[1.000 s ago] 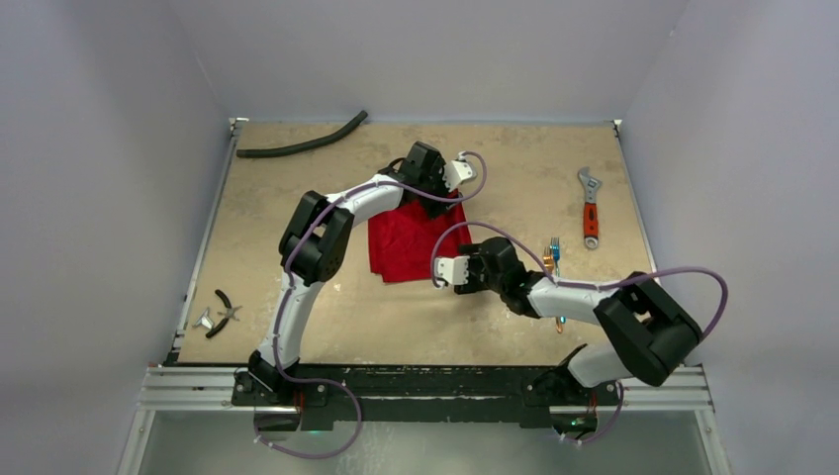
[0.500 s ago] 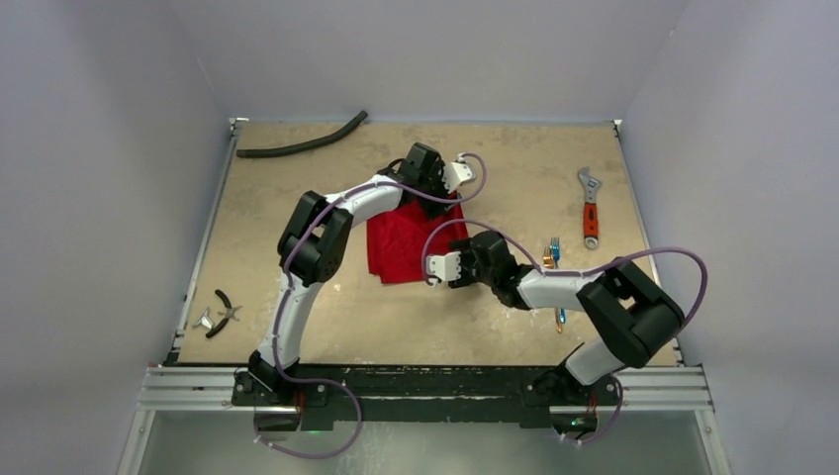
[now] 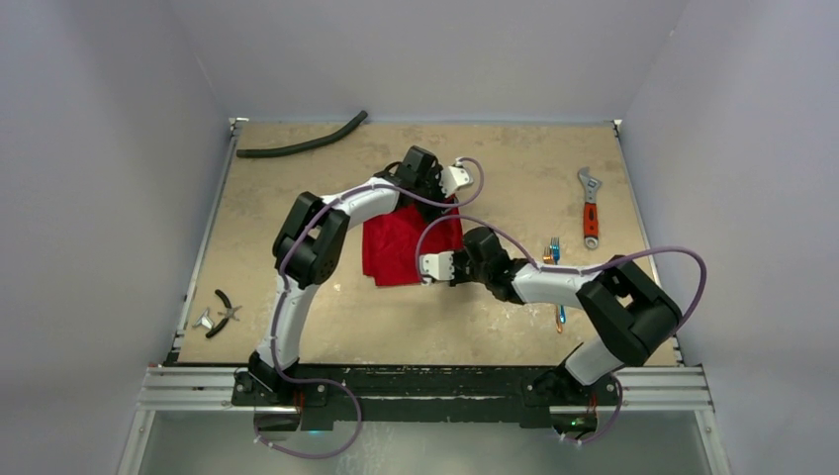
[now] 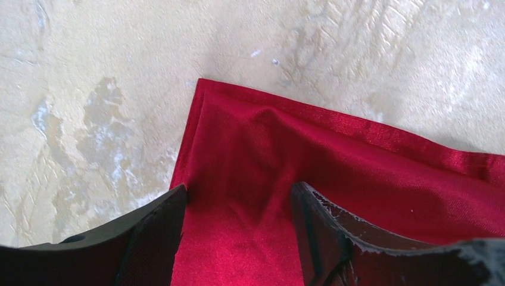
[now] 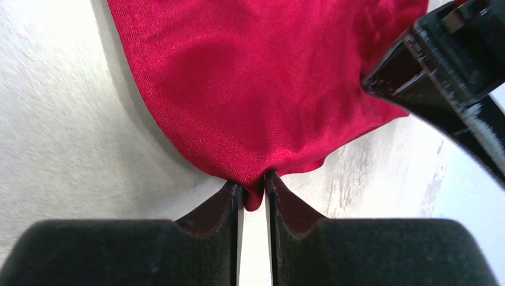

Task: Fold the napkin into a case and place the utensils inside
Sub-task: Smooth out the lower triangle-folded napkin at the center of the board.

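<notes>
Red cloth, the napkin (image 3: 394, 255), lies partly folded near the middle of the desk (image 3: 514, 158). We see our right gripper (image 5: 254, 186) pinching its near right edge, cloth bunched between the fingertips. Our left gripper (image 4: 238, 205) stands spread over the far part, gripping nothing. The utensils (image 3: 554, 253) lie apart, to the right.
</notes>
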You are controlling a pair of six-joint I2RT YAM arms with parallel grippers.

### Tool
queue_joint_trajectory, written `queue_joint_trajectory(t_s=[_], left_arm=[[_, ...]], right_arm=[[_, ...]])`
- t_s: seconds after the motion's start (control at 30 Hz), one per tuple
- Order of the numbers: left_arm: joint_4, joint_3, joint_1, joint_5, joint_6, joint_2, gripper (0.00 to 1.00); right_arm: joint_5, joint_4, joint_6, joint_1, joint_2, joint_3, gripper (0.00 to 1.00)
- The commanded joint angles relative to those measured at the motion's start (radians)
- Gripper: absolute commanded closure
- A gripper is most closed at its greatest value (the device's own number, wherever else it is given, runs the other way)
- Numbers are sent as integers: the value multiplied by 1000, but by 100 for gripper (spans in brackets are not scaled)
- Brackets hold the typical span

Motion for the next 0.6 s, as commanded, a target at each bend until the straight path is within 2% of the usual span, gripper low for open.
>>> queue_joint_trajectory(t_s=[0.0,0.23,0.33,0.47,0.57], left_arm=[[-157,-107,-3,-3,36,-13,37],[-178,-228,-2,3,76,-97,37],[-175,-291,-4,2,87,-144,38],[-173,-345,-1,-8,102,-181,39],[-179,-362,0,-12,108,-190,41]], right_arm=[[-86,-101,84,37,-41,87,80],[-127,-163,209,147,-15,121,85],[-122,-188,276,190,8,148,91],[-143,-209,401,200,49,202,100],[-140,-184,509,200,72,223,100]])
